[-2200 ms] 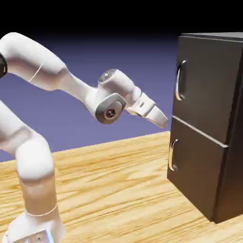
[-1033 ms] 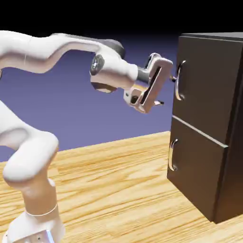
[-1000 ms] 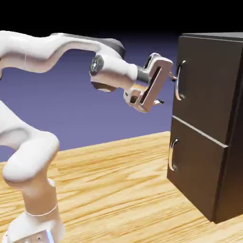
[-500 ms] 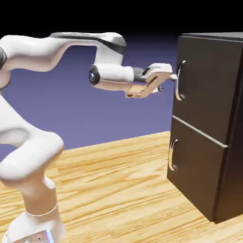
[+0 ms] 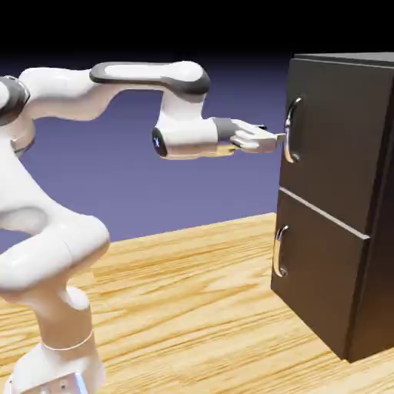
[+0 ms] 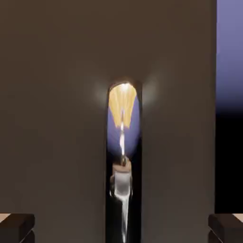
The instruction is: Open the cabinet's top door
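With my tool (image 5: 278, 139) level, jaws fully spread and gripping nothing, I face the top door (image 5: 338, 131) of the cabinet (image 5: 362, 254) at 3 o'clock, whose rigid, slick-looking silver handle (image 6: 122, 161) I judge best clasped mid-bar.

The wooden table (image 5: 192, 308) carries the cabinet (image 5: 338, 231) and the robot's base (image 5: 58, 369).

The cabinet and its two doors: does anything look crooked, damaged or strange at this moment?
Nothing stands out. The cabinet stands upright on the table; the top door and the lower door sit flush and shut. The open gripper is level at the top door's handle, not yet closed on it.
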Motion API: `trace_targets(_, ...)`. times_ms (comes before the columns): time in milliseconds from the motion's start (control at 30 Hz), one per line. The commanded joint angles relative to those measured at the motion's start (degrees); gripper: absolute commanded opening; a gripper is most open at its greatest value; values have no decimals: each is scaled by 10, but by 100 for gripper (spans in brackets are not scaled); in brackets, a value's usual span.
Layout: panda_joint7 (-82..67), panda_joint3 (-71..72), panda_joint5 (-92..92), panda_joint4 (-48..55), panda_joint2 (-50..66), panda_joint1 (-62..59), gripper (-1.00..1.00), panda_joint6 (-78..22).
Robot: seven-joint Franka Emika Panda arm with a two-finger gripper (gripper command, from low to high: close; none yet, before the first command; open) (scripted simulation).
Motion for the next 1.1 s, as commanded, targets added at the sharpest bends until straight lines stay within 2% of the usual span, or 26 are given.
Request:
trace_targets(0,-3,14,3,14,8,-19,0,-2)
trace_targets(133,-13,63,13,64,36,-87,0,-7)
trace_targets(167,-13,63,13,64,36,-87,-100,-7)
trace_targets(867,-282,-303,22,-18,191,328,-100,-33)
trace_targets(1067,-233,-413,-76,-60,170,440,-100,-50)
